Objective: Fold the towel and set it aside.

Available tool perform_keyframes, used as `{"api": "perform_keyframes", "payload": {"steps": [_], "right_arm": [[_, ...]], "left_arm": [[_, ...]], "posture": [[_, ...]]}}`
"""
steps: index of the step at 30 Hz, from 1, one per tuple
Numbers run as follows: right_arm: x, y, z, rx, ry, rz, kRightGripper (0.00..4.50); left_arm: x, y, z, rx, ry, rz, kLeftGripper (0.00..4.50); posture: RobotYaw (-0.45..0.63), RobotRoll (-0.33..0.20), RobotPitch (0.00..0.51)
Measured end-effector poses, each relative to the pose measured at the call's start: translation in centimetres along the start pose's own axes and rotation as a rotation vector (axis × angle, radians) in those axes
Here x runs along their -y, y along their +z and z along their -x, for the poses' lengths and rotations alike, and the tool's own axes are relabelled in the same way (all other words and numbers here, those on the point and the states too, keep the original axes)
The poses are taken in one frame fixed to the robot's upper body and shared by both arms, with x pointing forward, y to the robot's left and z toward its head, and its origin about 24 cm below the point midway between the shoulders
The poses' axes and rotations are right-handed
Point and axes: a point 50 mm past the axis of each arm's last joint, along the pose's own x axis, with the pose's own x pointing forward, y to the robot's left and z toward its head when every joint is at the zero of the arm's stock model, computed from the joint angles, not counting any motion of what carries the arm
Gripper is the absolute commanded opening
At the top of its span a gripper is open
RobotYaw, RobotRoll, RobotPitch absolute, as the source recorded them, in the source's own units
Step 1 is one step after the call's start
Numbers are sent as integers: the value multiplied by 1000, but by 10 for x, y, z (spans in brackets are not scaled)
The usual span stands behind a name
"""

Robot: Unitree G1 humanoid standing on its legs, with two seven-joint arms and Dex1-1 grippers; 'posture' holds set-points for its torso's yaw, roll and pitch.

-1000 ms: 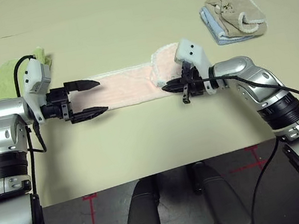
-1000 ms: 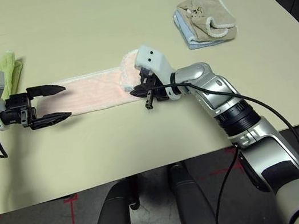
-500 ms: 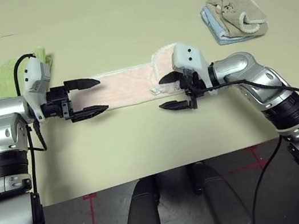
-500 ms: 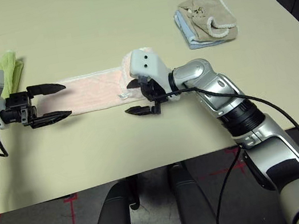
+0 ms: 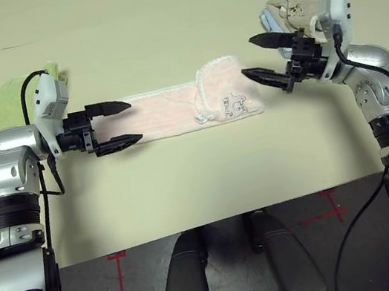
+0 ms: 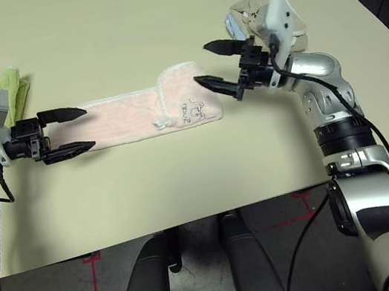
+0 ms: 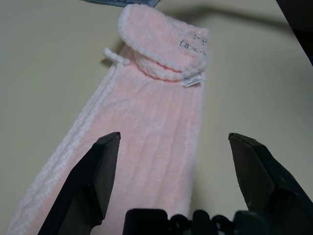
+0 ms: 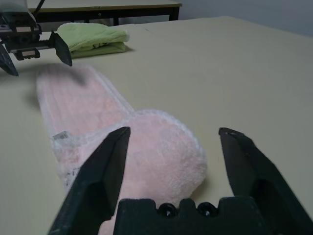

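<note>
Pink towel (image 5: 187, 105) lies mid-table, long axis running nine to three o'clock, its three o'clock end folded over; my left gripper (image 5: 112, 126), spread and empty, sits at its nine o'clock end, nearer than my spread, empty right gripper (image 5: 263, 58).

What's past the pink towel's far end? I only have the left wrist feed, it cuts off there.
Observer: The right gripper hangs just off that folded end, jaws open, holding nothing.
Operator: Anything else on the table?
Observer: A light green towel lies folded behind the left gripper, near the table's left edge.
Operator: And on the right side?
Observer: A beige and blue stack of folded towels sits behind the right gripper, partly hidden by it.
Operator: Is the pink towel fully folded?
Observer: No. Only its right end is turned over, printed drawing up; the rest lies as a flat strip reaching the open left gripper.
</note>
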Motion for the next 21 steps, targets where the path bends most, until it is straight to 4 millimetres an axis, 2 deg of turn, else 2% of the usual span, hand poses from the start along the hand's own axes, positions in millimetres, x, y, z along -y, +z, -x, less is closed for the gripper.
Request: {"api": "perform_keyframes", "payload": {"steps": [8, 9, 17, 21], "right_arm": [[-9, -20, -3, -44, 145, 19, 170], [-9, -20, -6, -39, 152, 20, 32], [-20, -18, -47, 42, 220, -8, 32], [-31, -29, -63, 32, 227, -55, 32]], "left_arm": [[2, -4, 0, -3, 8, 17, 4500], [2, -4, 1, -2, 9, 16, 4500], [1, 0, -5, 44, 47, 1, 4500], [1, 2, -4, 52, 54, -17, 4500]], "posture": [[74, 0, 283], [74, 0, 283], [97, 0, 287], [115, 0, 283]]}}
